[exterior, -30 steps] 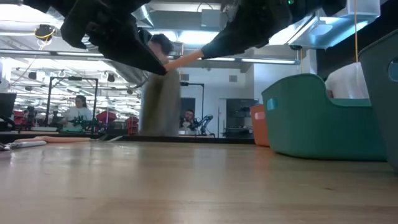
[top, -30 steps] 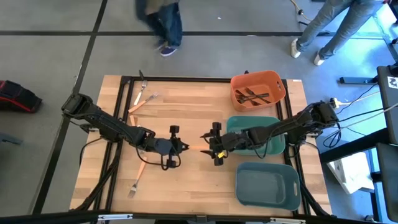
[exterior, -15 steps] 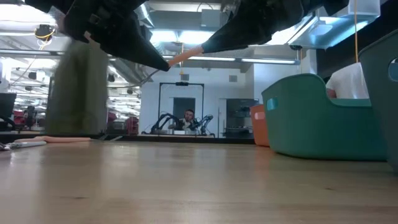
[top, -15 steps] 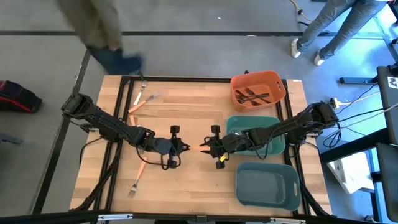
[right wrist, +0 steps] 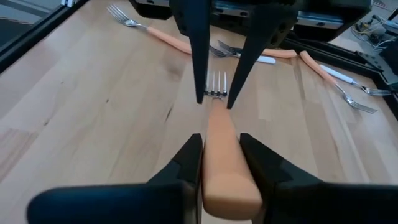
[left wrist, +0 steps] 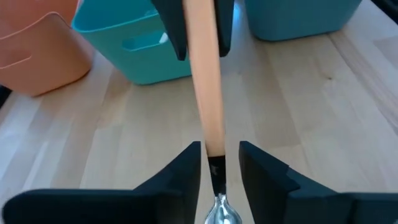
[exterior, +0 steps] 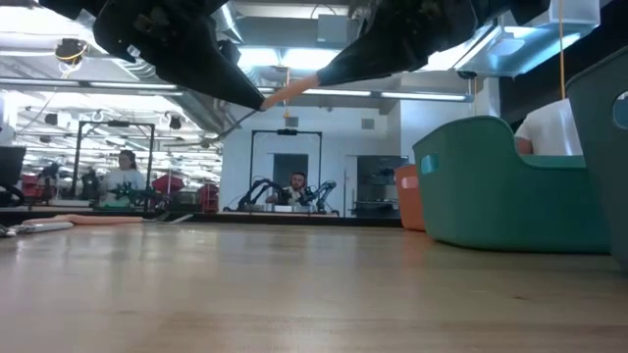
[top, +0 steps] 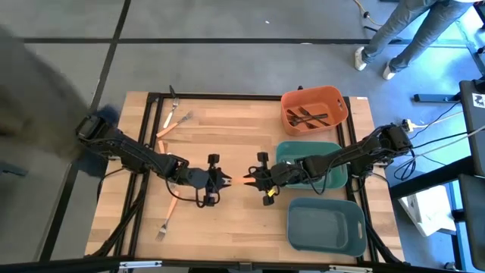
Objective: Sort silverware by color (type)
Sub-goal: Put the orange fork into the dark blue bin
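Since a second ago the right gripper (top: 252, 180) has clenched the orange-handled fork (top: 244, 180) while the left gripper (top: 224, 180) loosens; an off-centre pinch could drop it onto the counter (top: 227, 129).

A grey floor (top: 250, 64) crossed by dark tape lines surrounds the wooden table (top: 235, 129), and a person's legs in jeans (top: 402, 30) stand on it beyond the far right corner. Seen level across the tabletop, the room behind is a wide workshop with long ceiling light strips (exterior: 59, 67) and a dark doorway frame (exterior: 287, 169). A seated person (exterior: 125, 175) shows at far left.
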{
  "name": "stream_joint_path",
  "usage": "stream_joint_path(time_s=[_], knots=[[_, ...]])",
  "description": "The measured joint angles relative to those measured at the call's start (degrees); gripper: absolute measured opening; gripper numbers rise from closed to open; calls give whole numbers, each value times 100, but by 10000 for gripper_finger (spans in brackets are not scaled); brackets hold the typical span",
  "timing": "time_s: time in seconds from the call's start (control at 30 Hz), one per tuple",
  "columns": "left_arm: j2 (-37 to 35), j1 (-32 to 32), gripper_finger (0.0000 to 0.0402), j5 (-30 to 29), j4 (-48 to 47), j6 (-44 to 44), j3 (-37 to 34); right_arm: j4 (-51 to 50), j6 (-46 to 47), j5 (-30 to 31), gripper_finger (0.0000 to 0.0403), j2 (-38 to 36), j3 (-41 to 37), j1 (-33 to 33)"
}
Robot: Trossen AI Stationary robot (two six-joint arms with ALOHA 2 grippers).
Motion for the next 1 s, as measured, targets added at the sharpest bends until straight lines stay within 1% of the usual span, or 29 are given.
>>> stream_joint_path(time_s=[0.17, 0.37, 0.6, 0.73, 1.0], knots=[[-86, -56, 112, -6, -134, 66, 0, -384, 8, 2, 58, -214, 0, 32], [-441, -260, 112, -152, -448, 42, 0, -1457, 353, 76, 65, -1017, 0, 247], [-524, -433, 110, -166, -510, -4, 0, -3038, 1464, -149, 66, -2313, 0, 441], [-505, -404, 110, -169, -535, -6, 0, -3710, 2019, -206, 66, -2936, 0, 622], [-505, -399, 110, -173, -557, -72, 0, -4504, 3125, -385, 67, -3802, 0, 1078]])
